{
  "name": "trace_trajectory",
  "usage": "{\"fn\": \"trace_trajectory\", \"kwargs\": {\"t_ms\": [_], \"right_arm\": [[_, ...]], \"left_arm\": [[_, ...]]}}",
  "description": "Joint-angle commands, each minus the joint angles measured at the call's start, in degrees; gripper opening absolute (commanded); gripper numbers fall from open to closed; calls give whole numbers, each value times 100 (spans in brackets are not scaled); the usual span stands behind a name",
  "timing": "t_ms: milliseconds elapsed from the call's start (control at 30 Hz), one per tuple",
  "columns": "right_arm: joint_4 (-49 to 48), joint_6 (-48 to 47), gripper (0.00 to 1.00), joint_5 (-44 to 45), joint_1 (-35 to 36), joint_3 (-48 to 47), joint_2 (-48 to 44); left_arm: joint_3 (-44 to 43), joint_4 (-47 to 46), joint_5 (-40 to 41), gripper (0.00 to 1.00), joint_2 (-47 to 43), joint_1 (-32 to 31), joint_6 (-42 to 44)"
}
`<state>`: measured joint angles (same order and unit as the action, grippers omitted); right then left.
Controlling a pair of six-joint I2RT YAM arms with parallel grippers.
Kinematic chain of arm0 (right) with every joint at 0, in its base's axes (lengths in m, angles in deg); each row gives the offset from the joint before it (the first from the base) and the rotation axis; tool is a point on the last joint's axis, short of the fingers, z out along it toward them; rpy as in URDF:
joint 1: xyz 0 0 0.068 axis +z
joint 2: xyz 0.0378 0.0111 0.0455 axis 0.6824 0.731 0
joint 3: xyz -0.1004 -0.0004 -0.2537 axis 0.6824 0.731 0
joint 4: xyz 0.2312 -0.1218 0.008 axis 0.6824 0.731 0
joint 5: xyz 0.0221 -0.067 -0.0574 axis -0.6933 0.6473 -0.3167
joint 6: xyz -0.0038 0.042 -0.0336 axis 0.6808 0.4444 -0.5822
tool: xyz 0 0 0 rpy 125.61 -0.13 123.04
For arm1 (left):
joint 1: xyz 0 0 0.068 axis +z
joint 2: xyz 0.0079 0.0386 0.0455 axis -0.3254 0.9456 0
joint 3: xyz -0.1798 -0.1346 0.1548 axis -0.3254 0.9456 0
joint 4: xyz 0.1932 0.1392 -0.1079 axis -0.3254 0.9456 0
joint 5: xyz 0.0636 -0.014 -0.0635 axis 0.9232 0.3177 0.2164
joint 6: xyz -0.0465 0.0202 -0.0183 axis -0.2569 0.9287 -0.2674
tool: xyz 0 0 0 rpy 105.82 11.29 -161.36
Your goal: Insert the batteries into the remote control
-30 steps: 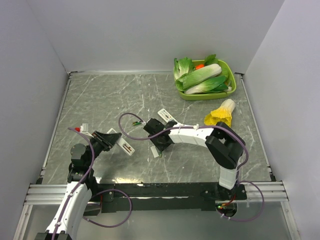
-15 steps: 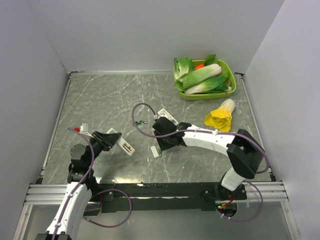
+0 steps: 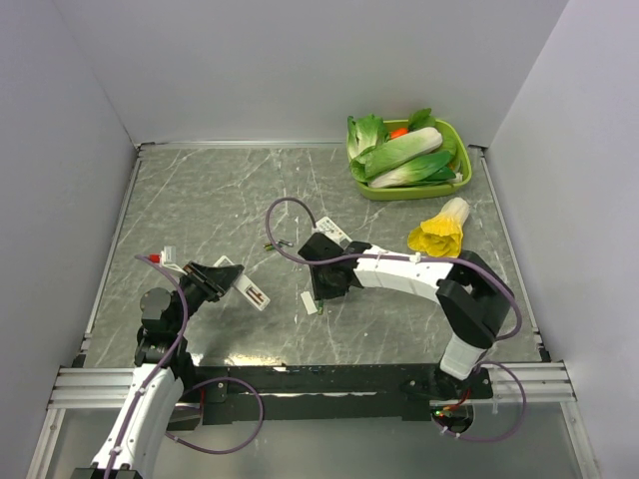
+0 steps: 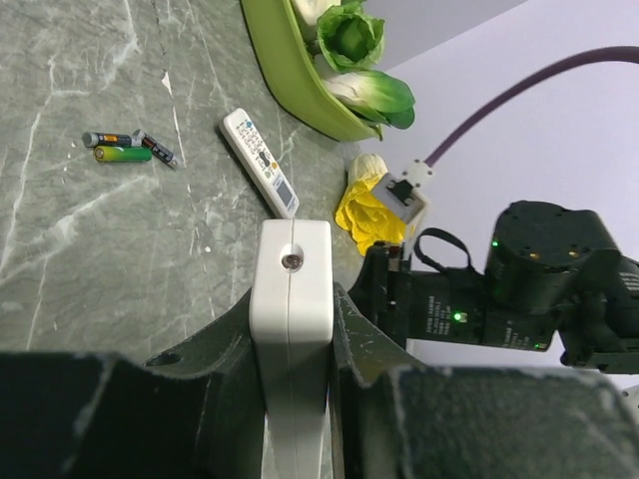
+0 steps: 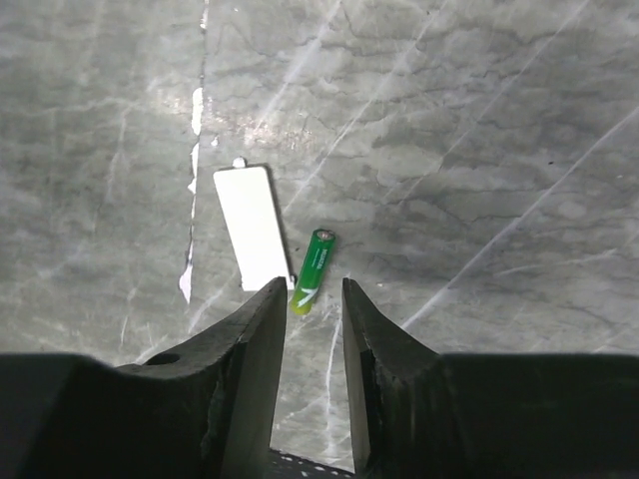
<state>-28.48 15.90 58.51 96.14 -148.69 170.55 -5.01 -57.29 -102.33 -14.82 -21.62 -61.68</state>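
Note:
My left gripper [image 4: 292, 299] is shut on the slim white remote control [image 4: 291, 329], held off the table at the left [image 3: 252, 292]. One green battery [image 5: 312, 269] lies on the marble beside a loose white battery cover [image 5: 252, 228]. My right gripper [image 5: 313, 289] hovers right over the battery's near end, jaws open with a narrow gap and nothing between them. In the top view the right gripper [image 3: 324, 283] stands mid-table, next to the cover [image 3: 310, 303]. Another green battery [image 4: 122, 155] lies farther off among two dark cells.
A wider white remote [image 4: 260, 163] with coloured buttons lies past the right gripper. A green tray [image 3: 457, 185] of leafy vegetables sits at the back right, with a yellow-tipped vegetable [image 3: 439, 230] in front of it. The right arm's purple cable [image 3: 285, 215] loops over the table.
The right arm's elbow swung out to the right and partly back, and its wrist and cable loop shifted slightly right. The left arm and the remote control stayed still.

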Motion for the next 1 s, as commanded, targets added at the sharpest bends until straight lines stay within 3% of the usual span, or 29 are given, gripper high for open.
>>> {"fn": "trace_trajectory", "kwargs": {"t_ms": [0, 567, 633, 767, 967], "right_arm": [[255, 347, 35, 48, -19, -329, 313], [149, 373, 27, 83, 25, -513, 973], [176, 338, 25, 145, 25, -522, 999], [167, 215, 9, 312, 42, -461, 903], [-202, -180, 0, 794, 270, -259, 166]], "left_arm": [[288, -274, -78, 2, -60, -44, -75], [341, -345, -104, 2, -69, -97, -110], [349, -354, -95, 2, -60, -97, -119], [393, -424, -139, 2, -25, -106, -162], [507, -775, -227, 2, 115, -106, -303]]}}
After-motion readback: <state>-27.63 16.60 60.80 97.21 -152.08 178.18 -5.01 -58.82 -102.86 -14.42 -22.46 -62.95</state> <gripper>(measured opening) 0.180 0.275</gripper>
